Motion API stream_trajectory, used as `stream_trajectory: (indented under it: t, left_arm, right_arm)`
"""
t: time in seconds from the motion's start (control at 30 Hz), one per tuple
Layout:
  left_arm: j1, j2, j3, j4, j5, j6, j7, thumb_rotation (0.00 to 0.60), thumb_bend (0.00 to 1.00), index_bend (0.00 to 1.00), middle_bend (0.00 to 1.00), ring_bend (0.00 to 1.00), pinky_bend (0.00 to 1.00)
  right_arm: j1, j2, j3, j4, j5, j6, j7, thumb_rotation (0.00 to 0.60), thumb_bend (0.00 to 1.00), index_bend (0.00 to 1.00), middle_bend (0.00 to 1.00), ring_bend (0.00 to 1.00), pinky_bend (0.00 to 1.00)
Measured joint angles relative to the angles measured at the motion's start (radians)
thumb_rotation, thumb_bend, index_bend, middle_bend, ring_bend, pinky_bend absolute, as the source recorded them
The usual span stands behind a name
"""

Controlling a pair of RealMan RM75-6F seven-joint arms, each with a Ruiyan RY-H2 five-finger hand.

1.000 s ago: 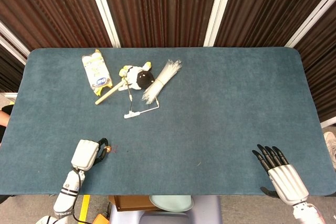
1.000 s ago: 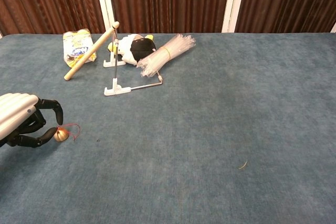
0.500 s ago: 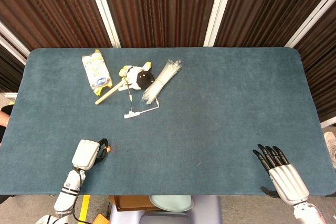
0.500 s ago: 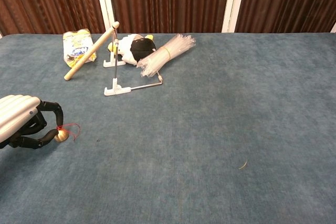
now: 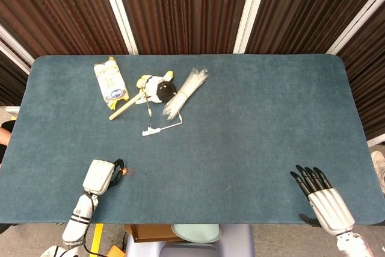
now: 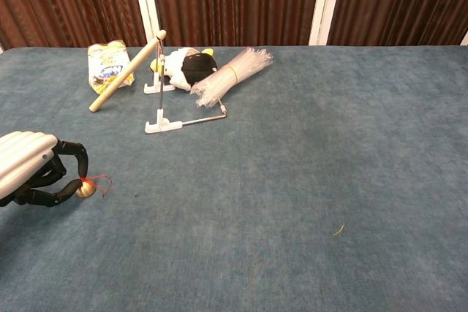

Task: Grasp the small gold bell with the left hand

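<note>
Black fingers (image 6: 72, 153) of the left hand (image 6: 33, 168) are curled in, and the small round gold bell (image 6: 86, 189) with its thin red cord sits pinched at their tips, near the front left edge of the blue carpeted tabletop (image 6: 292, 180). Judging from the chest view, the bell looks caught from both sides, low against the cloth, cord trailing out to the side; whether it has cleared the surface, I cannot tell. A grip that far out on the tips makes sense for something this tiny: a full palm wrap would bury it.

Against half a second back, barely anything differs. The hand has stayed in place in the head view, the bell still with it, so the pinch is holding.

Further out, the right hand (image 5: 322, 200) hangs at the front right edge, fingers straight, side by side and holding nothing, well apart from the action. At the far left of the tabletop lie the yellow and white printed packet (image 5: 110, 80), the pale wooden stick (image 5: 124, 108), a black, white and yellow plush toy (image 5: 157, 88), a bundle of clear plastic ties (image 5: 185, 92) and a white wire-frame stand (image 5: 155, 123), all unmoved.
</note>
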State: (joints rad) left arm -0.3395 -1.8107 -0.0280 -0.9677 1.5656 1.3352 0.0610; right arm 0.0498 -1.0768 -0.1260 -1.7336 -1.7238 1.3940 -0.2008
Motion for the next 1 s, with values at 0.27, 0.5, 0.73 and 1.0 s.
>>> stream_trajectory:
  t: [0.27, 0.5, 0.73, 1.0]
  left_arm:
    - [-0.001, -0.004, 0.004, 0.01, 0.011, 0.026, -0.017, 0.6, 0.45, 0.69, 1.0, 1.0, 1.0]
    - [0.002, -0.004, 0.012, 0.004, 0.045, 0.09, -0.037, 0.6, 0.45, 0.7, 1.0, 1.0, 1.0]
    - [-0.017, -0.005, -0.003, 0.011, 0.077, 0.124, -0.007, 0.6, 0.45, 0.69, 1.0, 1.0, 1.0]
    - [-0.022, -0.001, -0.021, 0.029, 0.015, 0.076, -0.032, 0.6, 0.45, 0.69, 1.0, 1.0, 1.0]
  right_arm:
    - [0.0, -0.001, 0.001, -0.001, 0.001, -0.001, -0.003, 0.6, 0.18, 0.0, 0.0, 0.0, 0.0]
    - [0.001, -0.002, 0.001, 0.0, 0.002, -0.002, -0.004, 0.6, 0.18, 0.0, 0.0, 0.0, 0.0]
    - [0.006, -0.006, 0.004, -0.001, 0.012, -0.016, -0.012, 0.6, 0.18, 0.0, 0.0, 0.0, 0.0]
    - [0.0, -0.003, -0.004, 0.002, -0.007, 0.001, -0.005, 0.6, 0.18, 0.0, 0.0, 0.0, 0.0]
